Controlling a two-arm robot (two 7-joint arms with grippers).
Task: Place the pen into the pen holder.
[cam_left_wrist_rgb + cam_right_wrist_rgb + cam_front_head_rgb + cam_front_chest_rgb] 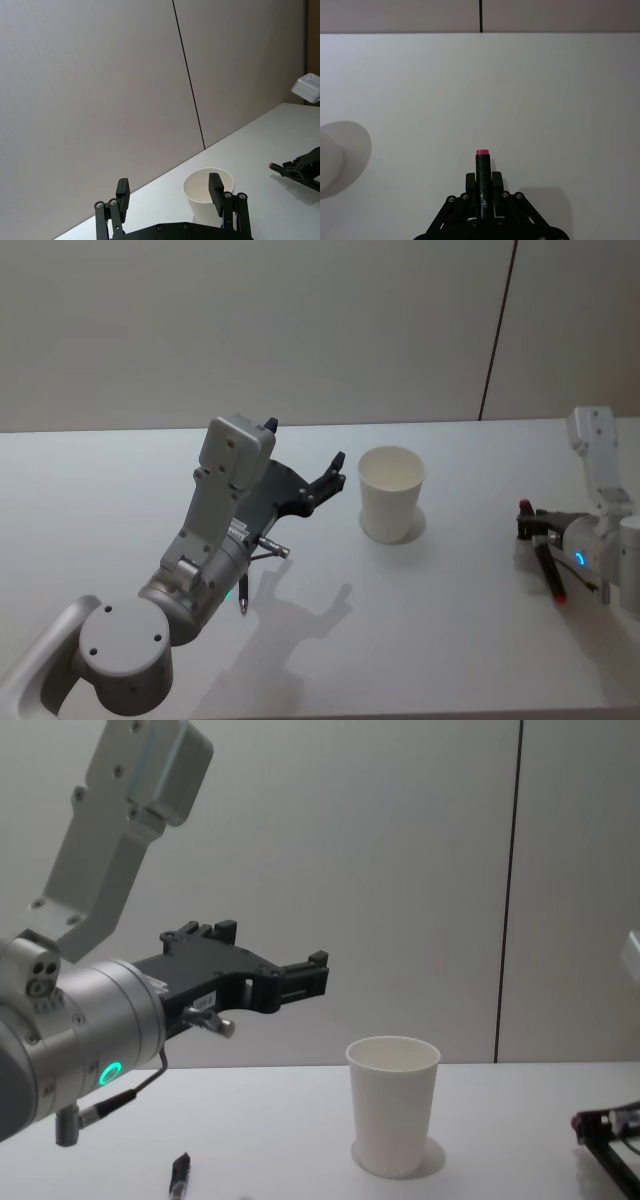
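Observation:
The pen holder (392,495) is a white paper cup standing upright at mid-table, also seen in the chest view (392,1105). My right gripper (530,523) sits low over the table to the cup's right. It is shut on the pen (550,573), a dark stick with a red end (481,152) poking out past the fingers. My left gripper (305,448) hangs raised to the left of the cup, open and holding nothing. The cup (202,197) shows just beyond its fingers (216,186).
A short dark stick-like thing (243,598) lies on the table under my left arm, also seen from the chest (180,1177). A grey wall (300,320) stands right behind the table's far edge. The table (450,640) is bare white around the cup.

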